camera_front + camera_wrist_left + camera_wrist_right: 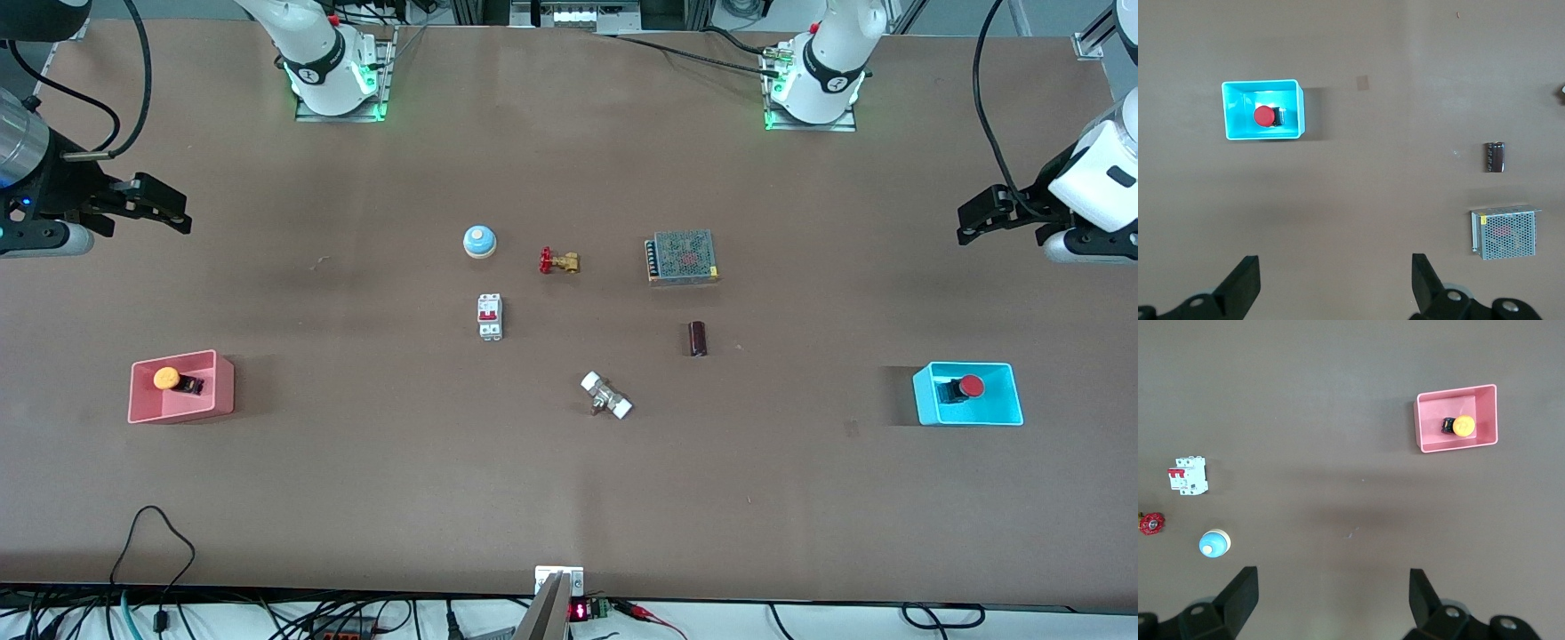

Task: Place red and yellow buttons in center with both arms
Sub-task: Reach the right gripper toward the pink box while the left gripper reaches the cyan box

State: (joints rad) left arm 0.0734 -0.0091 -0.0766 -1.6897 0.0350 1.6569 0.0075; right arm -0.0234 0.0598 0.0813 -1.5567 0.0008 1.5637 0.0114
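The yellow button [167, 379] lies on its side in the pink tray [142, 409] at the right arm's end of the table; it also shows in the right wrist view [1463, 425]. The red button [970, 386] lies in the cyan tray [1000, 414] at the left arm's end; it also shows in the left wrist view [1263, 116]. My right gripper [173, 212] is open and empty, high over bare table at its end [1333, 595]. My left gripper [973, 218] is open and empty, high over bare table at its end [1336, 277]. The center is brown tabletop [551, 329] with several parts on it.
Around the middle lie a light-blue dome [479, 241], a brass valve with red handle [558, 260], a white circuit breaker [490, 316], a metal mesh box [683, 257], a dark cylinder [698, 339] and a white-ended fitting [606, 396]. Cables run along the table's near edge.
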